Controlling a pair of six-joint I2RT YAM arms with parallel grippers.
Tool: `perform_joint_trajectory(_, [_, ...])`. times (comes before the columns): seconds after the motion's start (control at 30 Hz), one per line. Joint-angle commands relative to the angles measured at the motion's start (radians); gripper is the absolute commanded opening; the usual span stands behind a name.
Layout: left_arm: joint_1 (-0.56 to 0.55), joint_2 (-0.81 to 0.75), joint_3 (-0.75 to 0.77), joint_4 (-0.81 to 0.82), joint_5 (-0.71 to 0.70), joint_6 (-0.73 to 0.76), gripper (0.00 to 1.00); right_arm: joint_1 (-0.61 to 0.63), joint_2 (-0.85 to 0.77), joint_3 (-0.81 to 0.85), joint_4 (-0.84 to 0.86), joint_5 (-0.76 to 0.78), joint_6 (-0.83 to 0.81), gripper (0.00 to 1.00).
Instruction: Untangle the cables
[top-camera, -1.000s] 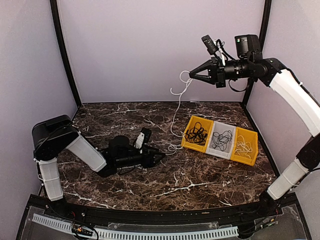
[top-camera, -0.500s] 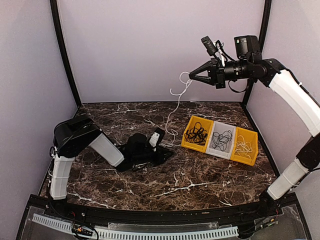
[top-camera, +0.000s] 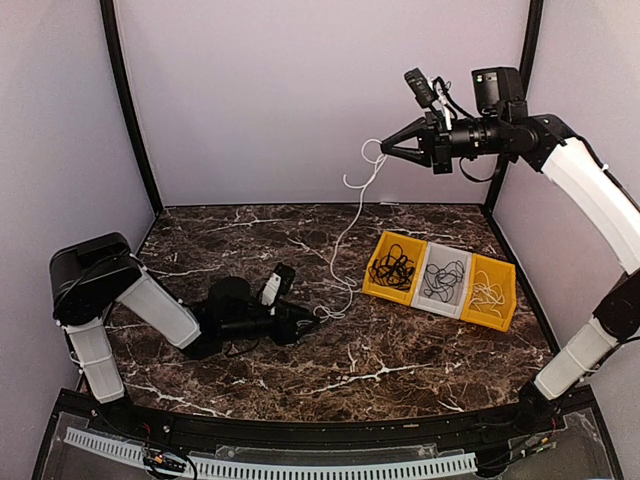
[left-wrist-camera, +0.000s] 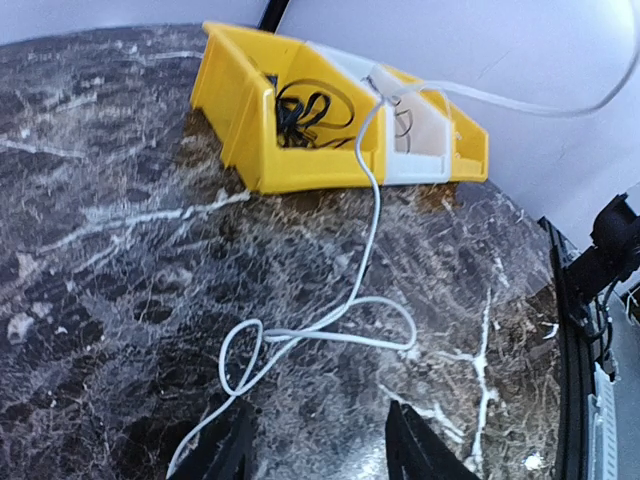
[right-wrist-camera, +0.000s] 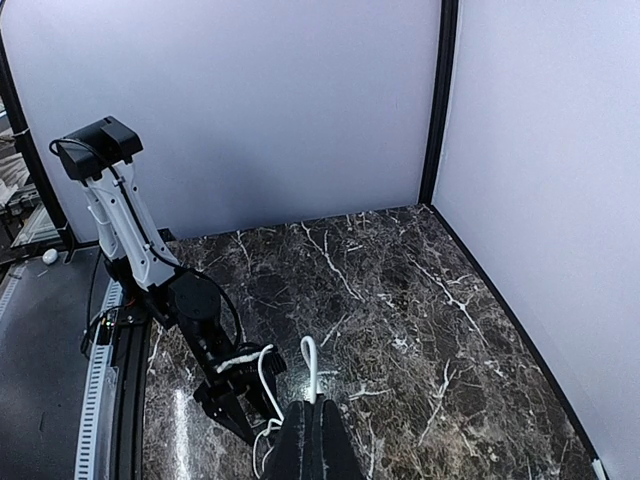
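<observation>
My shut right end effector (top-camera: 386, 152) dangles a thin white cable (left-wrist-camera: 372, 190) above the dark marble desk (top-camera: 400, 345), tail looped beside my open, seemingly empty left end effector (left-wrist-camera: 315, 445); lifting higher could whisk it away.

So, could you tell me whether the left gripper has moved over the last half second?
Yes. The left gripper has drawn back leftward and a little toward the near side, widening its gap from the left yellow bin.
</observation>
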Motion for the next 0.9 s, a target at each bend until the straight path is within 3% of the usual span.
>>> perform_joint_trajectory(0.0, [-0.004, -0.107, -0.055, 0.025, -0.033, 0.038, 0.49, 0.000, -0.012, -0.014, 0.031, -0.003, -0.005, 0.00])
perform_joint_trajectory(0.03, [-0.004, -0.108, -0.034, -0.071, -0.073, 0.045, 0.49, -0.001, -0.010, -0.014, 0.031, -0.008, -0.004, 0.00])
perform_joint_trajectory(0.13, [-0.003, -0.108, -0.029, -0.147, -0.147, 0.026, 0.52, -0.001, -0.007, -0.017, 0.030, -0.016, -0.002, 0.00])
perform_joint_trajectory(0.47, [-0.003, 0.042, 0.175, -0.360, -0.148, 0.053, 0.55, 0.000, -0.004, -0.030, 0.030, -0.012, -0.002, 0.00])
perform_joint_trajectory(0.87, [-0.003, 0.210, 0.329, -0.332, -0.048, 0.039, 0.51, -0.001, 0.003, -0.027, 0.036, -0.019, 0.001, 0.00])
